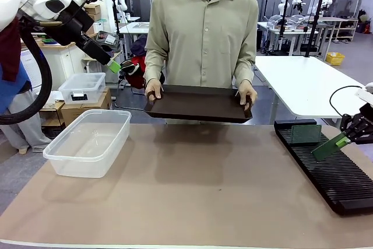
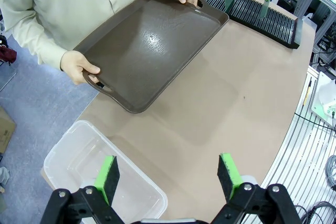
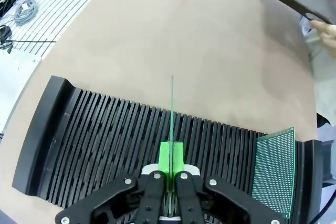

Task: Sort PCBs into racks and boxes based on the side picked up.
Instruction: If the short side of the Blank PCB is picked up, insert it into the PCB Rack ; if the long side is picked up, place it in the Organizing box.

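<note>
Green circuit board (image 3: 171,109), thin and seen edge-on from the right wrist, is pinched between the closed pads of the right gripper (image 1: 345,138), which holds it tilted over the near-middle of the black slotted rack (image 1: 326,167) at the right side of the table (image 1: 198,185). A second PCB (image 3: 273,169) stands upright in a slot near the rack's far end, close to the person. The left gripper (image 2: 169,174) is raised high at the left with its jaws spread wide and nothing between them; below it, in the left wrist view, lies the clear plastic tub (image 1: 87,141), which sits on the table's left side with no board visible inside. The person at the far edge holds a dark brown tray (image 1: 198,104) by both handles above the table.
</note>
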